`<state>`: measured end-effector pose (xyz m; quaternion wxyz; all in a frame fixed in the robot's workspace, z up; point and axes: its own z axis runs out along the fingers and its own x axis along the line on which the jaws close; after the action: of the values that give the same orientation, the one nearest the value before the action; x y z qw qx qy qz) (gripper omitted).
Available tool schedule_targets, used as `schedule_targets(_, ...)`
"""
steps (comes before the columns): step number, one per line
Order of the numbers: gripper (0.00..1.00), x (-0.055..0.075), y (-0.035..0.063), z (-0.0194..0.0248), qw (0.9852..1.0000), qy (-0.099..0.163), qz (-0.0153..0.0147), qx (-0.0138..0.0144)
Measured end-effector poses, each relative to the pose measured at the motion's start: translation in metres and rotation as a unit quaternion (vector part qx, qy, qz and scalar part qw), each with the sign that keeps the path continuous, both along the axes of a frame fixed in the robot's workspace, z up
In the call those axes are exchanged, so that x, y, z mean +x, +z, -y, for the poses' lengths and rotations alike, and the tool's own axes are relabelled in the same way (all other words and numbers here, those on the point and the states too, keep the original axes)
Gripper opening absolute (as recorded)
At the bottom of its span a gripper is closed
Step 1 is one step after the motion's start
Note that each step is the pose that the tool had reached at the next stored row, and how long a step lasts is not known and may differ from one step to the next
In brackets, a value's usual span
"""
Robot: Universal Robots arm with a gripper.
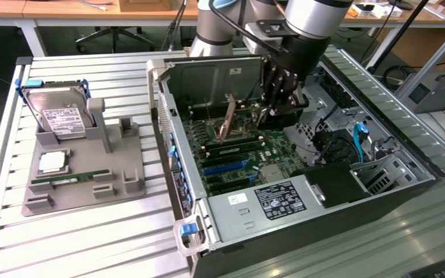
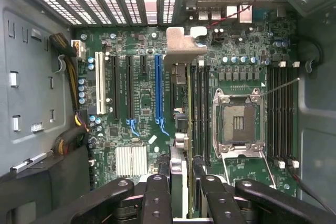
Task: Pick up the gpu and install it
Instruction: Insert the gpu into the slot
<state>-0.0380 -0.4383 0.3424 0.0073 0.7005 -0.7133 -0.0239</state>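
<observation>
Wrist view showed the end effector (image 2: 181,190) partly closed, its dark fingers (image 2: 156,198) clamped on either side of the gpu (image 2: 179,77), which it held edge-on, so the card appeared as a thin strip running away from the camera toward the case's rear slot openings. The card's silvery metal bracket (image 2: 185,43) sat at the far end, bent flat and pointing toward those openings. The gpu's long axis lay parallel to the blue expansion slot (image 2: 158,90) on the motherboard (image 2: 142,103), and the card hung over the board just beside that slot, between it and the black memory slots (image 2: 202,108). Whether it touched the board could not be told.

From the exterior view, the end effector (image 1: 277,107) reached down inside the open computer case (image 1: 300,231), above the motherboard (image 1: 230,162). A black-and-white label (image 1: 283,200) sat on the power supply housing; its writing was too small to read. To the exterior view's left, a grey holder (image 1: 114,185) on the slatted bench (image 1: 91,243) carried a hard drive (image 1: 60,119) with a white printed label, also unreadable, and a green memory stick (image 1: 72,178).
</observation>
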Motion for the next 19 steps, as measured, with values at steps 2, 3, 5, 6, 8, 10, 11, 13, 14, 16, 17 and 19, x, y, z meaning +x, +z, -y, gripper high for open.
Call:
schedule_targets(2, 0.27, -0.0004, -0.0003, 0.0006, 1.0, 0.0, 0.0, 0.0)
schedule_targets(3, 0.27, -0.0007, -0.0005, 0.0009, 1.0, 0.0, 0.0, 0.0)
schedule_targets(5, 0.27, -0.0014, -0.0007, 0.0018, 1.0, 0.0, 0.0, 0.0)
schedule_targets(6, 0.27, -0.0018, -0.0009, 0.0021, 1.0, 0.0, 0.0, 0.0)
schedule_targets(8, 0.27, -0.0026, -0.0012, 0.0029, 1.0, 0.0, 0.0, 0.0)
schedule_targets(10, 0.27, -0.0033, -0.0014, 0.0036, 1.0, 0.0, 0.0, 0.0)
schedule_targets(11, 0.27, -0.0035, -0.0016, 0.0039, 1.0, 0.0, 0.0, 0.0)
schedule_targets(13, 0.27, -0.0042, -0.0017, 0.0045, 1.0, 0.0, 0.0, 0.0)
schedule_targets(14, 0.27, -0.0044, -0.0018, 0.0048, 1.0, 0.0, 0.0, 0.0)
schedule_targets(16, 0.27, -0.0049, -0.002, 0.0054, 1.0, 0.0, 0.0, 0.0)
schedule_targets(17, 0.27, -0.0051, -0.0021, 0.0057, 1.0, 0.0, 0.0, 0.0)
schedule_targets(19, 0.27, -0.0057, -0.0023, 0.0064, 1.0, 0.0, 0.0, 0.0)
